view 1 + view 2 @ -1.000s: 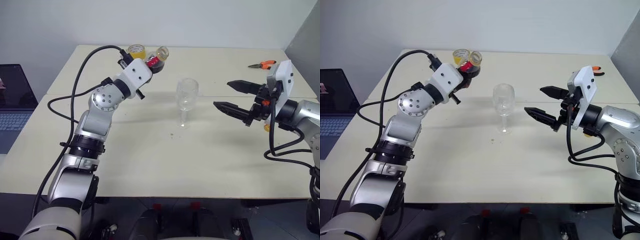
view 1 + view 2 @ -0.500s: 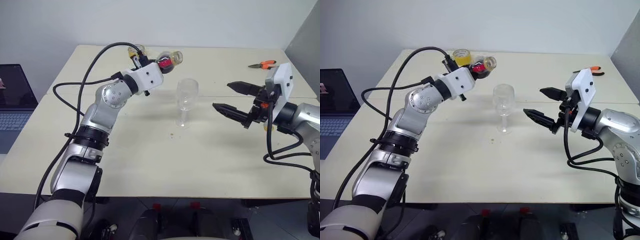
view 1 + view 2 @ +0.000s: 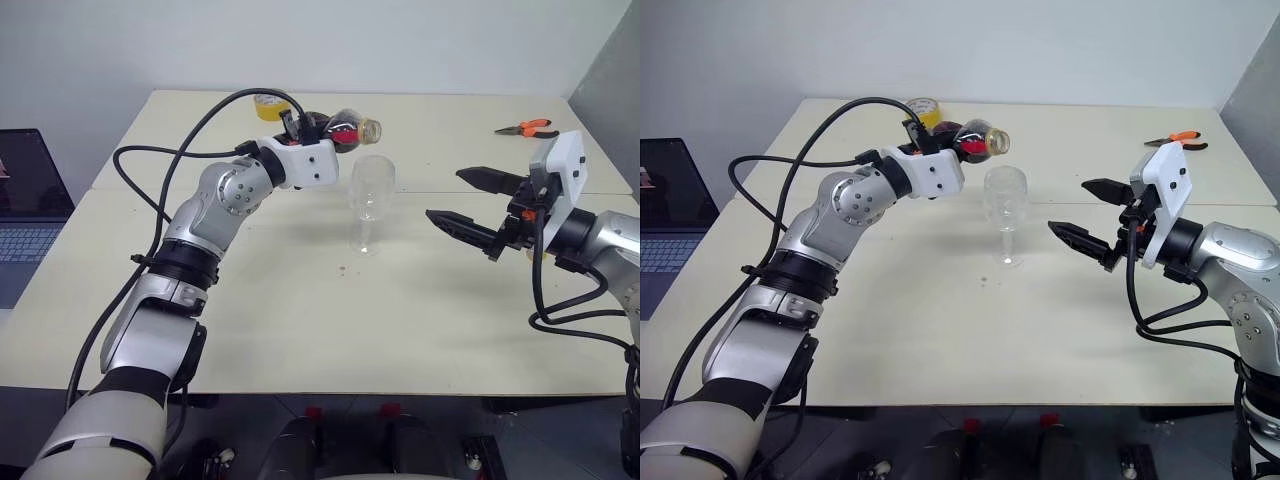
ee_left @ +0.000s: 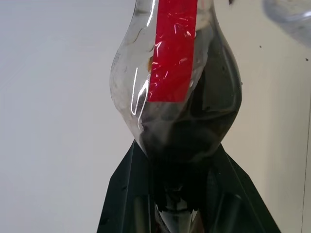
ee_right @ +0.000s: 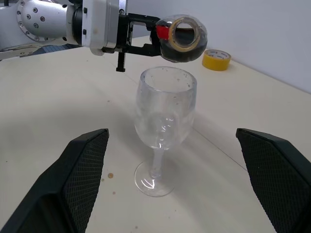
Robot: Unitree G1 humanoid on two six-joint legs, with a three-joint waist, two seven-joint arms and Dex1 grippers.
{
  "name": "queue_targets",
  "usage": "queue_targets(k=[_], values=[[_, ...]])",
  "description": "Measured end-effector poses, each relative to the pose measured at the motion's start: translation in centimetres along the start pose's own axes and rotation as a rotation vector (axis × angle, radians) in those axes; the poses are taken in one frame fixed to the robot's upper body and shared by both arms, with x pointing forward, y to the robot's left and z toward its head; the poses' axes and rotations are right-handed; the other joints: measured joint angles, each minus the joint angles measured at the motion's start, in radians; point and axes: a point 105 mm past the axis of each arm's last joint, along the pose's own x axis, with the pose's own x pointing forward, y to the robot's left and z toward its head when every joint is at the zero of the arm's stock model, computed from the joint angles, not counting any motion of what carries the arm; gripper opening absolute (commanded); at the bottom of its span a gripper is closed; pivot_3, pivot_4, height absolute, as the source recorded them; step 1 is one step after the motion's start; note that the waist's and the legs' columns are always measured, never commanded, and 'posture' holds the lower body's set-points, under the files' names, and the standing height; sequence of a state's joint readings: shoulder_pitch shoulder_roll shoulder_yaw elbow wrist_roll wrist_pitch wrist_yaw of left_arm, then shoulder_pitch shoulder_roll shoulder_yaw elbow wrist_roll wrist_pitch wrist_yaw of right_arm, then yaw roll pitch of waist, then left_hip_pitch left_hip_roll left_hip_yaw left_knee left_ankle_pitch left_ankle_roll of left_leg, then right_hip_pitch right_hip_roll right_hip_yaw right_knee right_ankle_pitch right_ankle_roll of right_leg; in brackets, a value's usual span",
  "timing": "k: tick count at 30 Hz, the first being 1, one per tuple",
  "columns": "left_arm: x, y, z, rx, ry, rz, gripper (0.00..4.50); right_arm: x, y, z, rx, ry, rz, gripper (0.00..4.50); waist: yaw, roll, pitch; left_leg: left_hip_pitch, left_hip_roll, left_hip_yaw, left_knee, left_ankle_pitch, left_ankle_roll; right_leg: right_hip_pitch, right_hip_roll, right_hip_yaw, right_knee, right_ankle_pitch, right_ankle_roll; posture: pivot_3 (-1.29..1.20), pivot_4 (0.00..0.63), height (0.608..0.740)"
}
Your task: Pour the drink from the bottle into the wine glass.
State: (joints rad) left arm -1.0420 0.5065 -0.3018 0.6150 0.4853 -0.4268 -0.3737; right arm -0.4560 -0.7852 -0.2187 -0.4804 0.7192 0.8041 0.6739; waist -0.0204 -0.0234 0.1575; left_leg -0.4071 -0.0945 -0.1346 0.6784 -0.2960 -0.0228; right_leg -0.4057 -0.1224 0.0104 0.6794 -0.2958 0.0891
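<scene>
Head views: wine glass [image 3: 371, 200] standing upright on the pale surface [image 3: 300, 300], bowl showing clear with no dark liquid. Left gripper [image 3: 322, 128] just beside the glass rim, on the robot's left of it, fingers clamped on the bottle [image 3: 345, 129]. Bottle lying close to level, open mouth toward the glass and poised over the rim, not touching it. Dark drink [image 3: 952, 134] pooled in the bottle body. Right gripper [image 3: 470, 200] to the robot's right of the glass, well apart from it, fingers spread wide and holding nothing. Yellow tape roll [image 3: 266, 105] beyond the glass, behind the left arm. Orange-handled pliers [image 3: 526, 128] far beyond the glass, toward the surface's right rear corner. Laptop [image 3: 25, 215] well to the left of the glass, off the surface.

Left wrist view: bottle pinched between the two black fingers [image 4: 127, 194], red label [image 4: 172, 48] running along its side, drink dark in the lower half.

Right wrist view: glass centred between the two spread fingers [image 5: 82, 174], foot flat on the surface. Bottle mouth uncapped, just above and behind the rim. Tape roll lying flat beyond the glass.
</scene>
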Motion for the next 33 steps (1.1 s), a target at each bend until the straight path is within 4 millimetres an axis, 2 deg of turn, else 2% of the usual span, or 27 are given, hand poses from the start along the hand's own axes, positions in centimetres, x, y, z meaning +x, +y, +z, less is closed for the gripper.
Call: queue_targets(k=[33], values=[[-1.1,0.9,-1.0,0.192,-0.012,-0.001,0.74,-0.1,-0.1,-0.1,0.000,0.014,-0.018,4.50,-0.010,0.000,0.000,-0.001,0.000,-0.001,0.000,0.000,0.000,-0.001,0.000,-0.001,0.001,0.000,0.000,0.00,0.150,0.740]])
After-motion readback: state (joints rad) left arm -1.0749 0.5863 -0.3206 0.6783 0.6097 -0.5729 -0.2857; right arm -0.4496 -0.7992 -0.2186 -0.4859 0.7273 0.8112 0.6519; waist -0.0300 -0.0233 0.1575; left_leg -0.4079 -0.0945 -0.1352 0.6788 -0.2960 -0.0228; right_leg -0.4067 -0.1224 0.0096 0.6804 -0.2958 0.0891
